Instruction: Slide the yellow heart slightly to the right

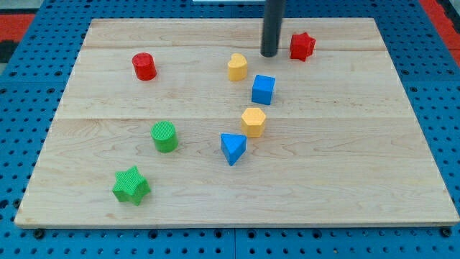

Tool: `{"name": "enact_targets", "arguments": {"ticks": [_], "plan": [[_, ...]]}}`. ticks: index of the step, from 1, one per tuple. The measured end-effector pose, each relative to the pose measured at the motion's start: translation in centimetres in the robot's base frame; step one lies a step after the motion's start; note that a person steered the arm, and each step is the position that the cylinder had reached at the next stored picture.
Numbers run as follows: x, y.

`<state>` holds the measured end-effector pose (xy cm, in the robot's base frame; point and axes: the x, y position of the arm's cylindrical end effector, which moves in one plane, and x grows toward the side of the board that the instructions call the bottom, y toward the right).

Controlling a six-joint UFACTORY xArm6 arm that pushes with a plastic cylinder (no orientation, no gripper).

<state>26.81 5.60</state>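
Pale wooden board [345, 180], 8 blocks on it, 2 red, 2 yellow, 2 blue, 2 green

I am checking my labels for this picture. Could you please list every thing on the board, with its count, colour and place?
heart: 1, yellow, top centre
hexagonal block: 1, yellow, centre
cube: 1, blue, between the two yellow blocks
triangular block: 1, blue, below centre
star: 1, red, top right
cylinder: 1, red, top left
cylinder: 1, green, left of centre
star: 1, green, bottom left
board: 1, light wood
my tip: 1, dark, right of the heart, apart from it
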Motion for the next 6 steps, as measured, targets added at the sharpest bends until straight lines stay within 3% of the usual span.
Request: {"name": "enact_targets", "arguments": {"ticks": [1,2,3,4,6], "plan": [[-0.5,-0.3],[0.8,-4.5],[4.8,-11.4],[7.4,-9.4],[6.0,-2.5]]}}
